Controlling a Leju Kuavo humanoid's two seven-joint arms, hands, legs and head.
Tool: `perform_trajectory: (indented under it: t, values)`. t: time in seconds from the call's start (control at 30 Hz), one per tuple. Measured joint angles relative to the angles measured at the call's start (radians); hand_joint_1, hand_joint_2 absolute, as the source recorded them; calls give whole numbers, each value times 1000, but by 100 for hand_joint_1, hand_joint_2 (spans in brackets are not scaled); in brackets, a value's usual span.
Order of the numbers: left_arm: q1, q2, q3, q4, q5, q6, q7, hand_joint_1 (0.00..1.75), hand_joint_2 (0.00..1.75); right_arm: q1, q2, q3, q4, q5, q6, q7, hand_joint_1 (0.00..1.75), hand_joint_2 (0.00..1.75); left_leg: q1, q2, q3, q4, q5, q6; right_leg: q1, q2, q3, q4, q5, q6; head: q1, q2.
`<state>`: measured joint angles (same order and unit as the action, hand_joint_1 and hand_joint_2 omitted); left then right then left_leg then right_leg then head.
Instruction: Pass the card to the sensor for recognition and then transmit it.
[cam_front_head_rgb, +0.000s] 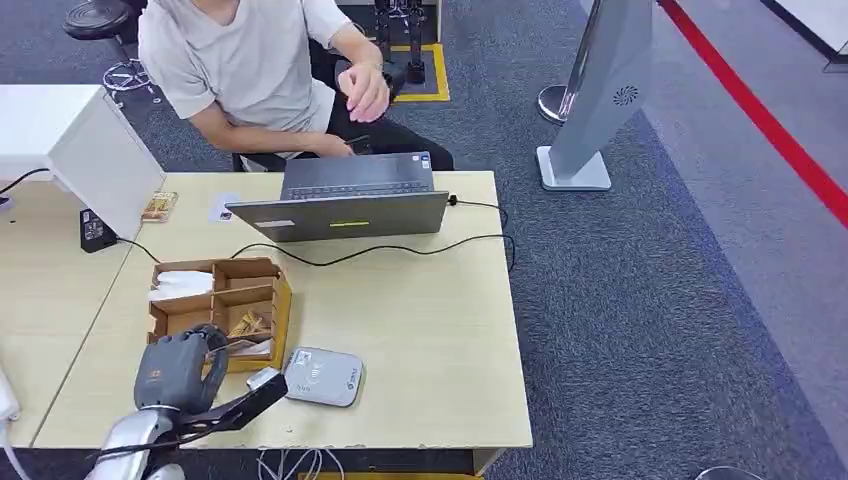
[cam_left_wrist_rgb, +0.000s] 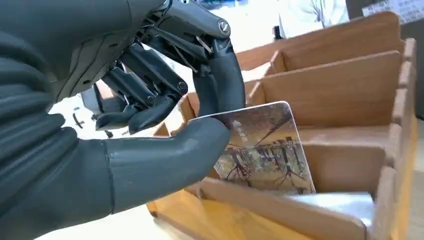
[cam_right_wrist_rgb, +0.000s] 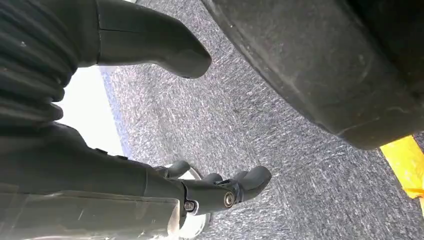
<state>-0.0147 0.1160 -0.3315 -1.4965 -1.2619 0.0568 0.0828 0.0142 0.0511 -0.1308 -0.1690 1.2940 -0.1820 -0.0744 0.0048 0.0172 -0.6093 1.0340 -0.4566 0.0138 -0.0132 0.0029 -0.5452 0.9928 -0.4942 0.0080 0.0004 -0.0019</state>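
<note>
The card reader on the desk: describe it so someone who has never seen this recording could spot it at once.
Start at the light wooden desk with the grey laptop at its far edge. Near the robot's edge sits a wooden compartment box, where the left hand pinches a card. The card reader lies flat just right of that box: a pale grey rounded pad, the desk's only such slab.

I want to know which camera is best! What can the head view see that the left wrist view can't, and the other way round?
Head view alone: the grey card sensor lying on the table beside the wooden box, the laptop with its black cable, and a seated person. Left wrist view alone: the picture printed on the card, pinched between thumb and a finger. Both share the left hand and the box's compartments.
</note>
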Motion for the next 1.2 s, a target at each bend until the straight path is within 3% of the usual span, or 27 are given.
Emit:
perform_trajectory:
  t: [0.13, 0.23, 0.33, 0.47, 0.73, 0.97, 1.2]
  values:
    - [5, 3, 0, -48, -18, 5, 6, 175, 175, 0, 0, 0, 0, -3, -3, 0, 0, 175, 0, 0, 0, 0, 0, 0, 0, 0, 0, 0, 0, 0, 0, 0]
    - [5, 18, -1, -111, -17, -31, 6, 175, 175, 1, 0, -1, 0, -12, -3, 0, 0, 175, 0, 0, 0, 0, 0, 0, 0, 0, 0, 0, 0, 0, 0, 0]
    - [5, 58, -24, -190, 3, -88, 6, 175, 175, 2, 0, -4, 0, -19, -4, 3, 0, 175, 0, 0, 0, 0, 0, 0, 0, 0, -1, 0, 0, 0, 0, 0]
    - [2, 106, -50, -278, 13, -109, 6, 175, 175, 3, 0, -9, 0, -20, -4, 3, 0, 175, 0, 0, 0, 0, 0, 0, 0, 0, 0, 0, 0, 0, 0, 0]
    - [2, 151, -78, -345, 21, -111, 6, 175, 175, 3, 0, -19, 0, -23, -4, 3, 0, 175, 0, 0, 0, 0, 0, 0, 0, 0, 0, 0, 0, 0, 0, 0]
    - [-23, 235, -106, -437, 74, -121, -3, 175, 175, 3, 0, -27, 0, -33, -3, 2, 0, 175, 0, 0, 0, 0, 0, 0, 0, 0, -1, 0, 0, 0, 0, 0]
    - [-63, 265, -111, -483, 96, -138, -2, 175, 175, 3, 0, -28, 0, -33, -3, 0, 0, 175, 0, 0, 0, 0, 0, -1, 0, 0, -1, 1, 0, 0, 0, 0]
